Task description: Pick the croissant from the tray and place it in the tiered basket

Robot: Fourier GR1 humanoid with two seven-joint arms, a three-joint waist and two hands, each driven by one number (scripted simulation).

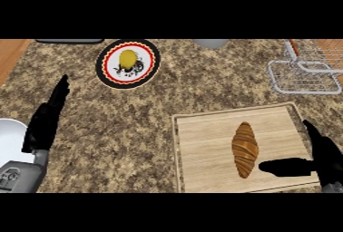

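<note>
A brown croissant point(245, 149) lies lengthwise on the wooden tray point(201, 154) at the lower right. My right hand point(320, 158) hovers over the tray's right edge, open, its thumb reaching toward the croissant's near end without closing on it. The wire tiered basket point(305, 74) stands at the upper right, beyond the tray. My left hand point(46, 120) rests open at the left edge with fingers straight, far from the tray.
A black plate with a red and white rim point(107, 68) holds a yellow item at the upper left. A white bowl point(10, 136) sits at the left edge. A grey object point(212, 43) shows at the top edge.
</note>
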